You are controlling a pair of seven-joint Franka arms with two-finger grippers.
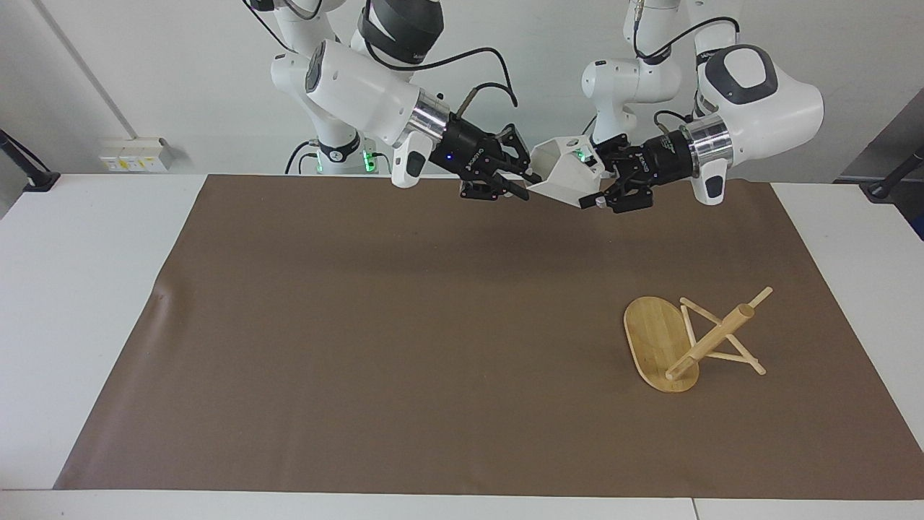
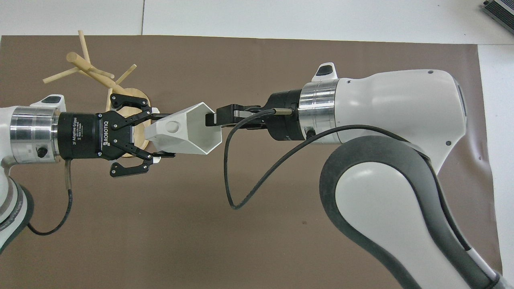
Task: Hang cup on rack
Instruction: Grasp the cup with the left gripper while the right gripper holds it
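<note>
The white faceted cup (image 1: 563, 177) (image 2: 192, 132) hangs on its side in the air between both grippers, over the middle of the mat. My left gripper (image 1: 593, 182) (image 2: 165, 135) holds the cup's bottom end, beside the round hole in its side. My right gripper (image 1: 521, 184) (image 2: 213, 119) is at the cup's open rim with its fingertips apart, so it is open. The bamboo rack (image 1: 711, 339) (image 2: 86, 66) lies tipped over on the mat toward the left arm's end, its oval base (image 1: 653, 336) standing on edge. In the overhead view my left gripper hides part of that base.
A brown mat (image 1: 361, 325) covers most of the white table (image 1: 86, 289). A black cable (image 2: 229, 176) loops down from my right wrist. A grey device (image 2: 500, 10) sits at the table's corner farthest from the robots, toward the right arm's end.
</note>
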